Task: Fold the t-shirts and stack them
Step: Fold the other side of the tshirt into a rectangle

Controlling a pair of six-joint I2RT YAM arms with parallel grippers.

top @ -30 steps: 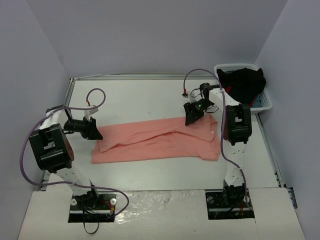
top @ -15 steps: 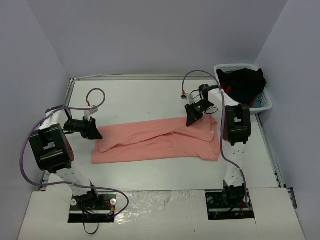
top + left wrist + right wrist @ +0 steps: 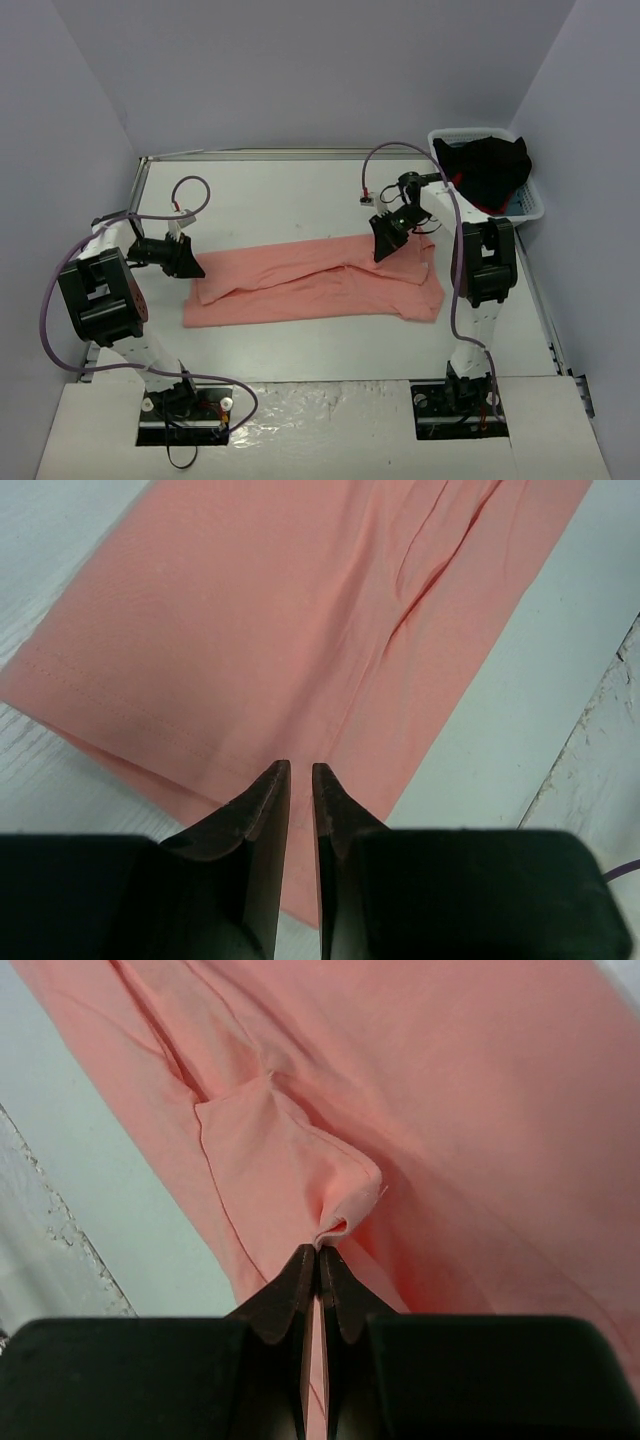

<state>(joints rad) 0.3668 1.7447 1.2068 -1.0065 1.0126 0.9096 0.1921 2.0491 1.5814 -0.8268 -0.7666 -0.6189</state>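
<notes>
Fingers [image 3: 285,1300] of the right gripper [image 3: 318,1250] were clamped on a small raised pleat of the shirt [image 3: 310,280] midway across its width toward the right end, probably to lift that side for a fold. On the left gripper [image 3: 300,767] they stood almost together over the hem corner with a thin slit between them; whether cloth was caught there could not be told. Holding both ends would let the arms carry one long edge over evenly. The shirt lay flat mid-table [image 3: 300,200], its long axis running left edge to right edge — hem leftward, that end slightly closer to the near edge.
</notes>
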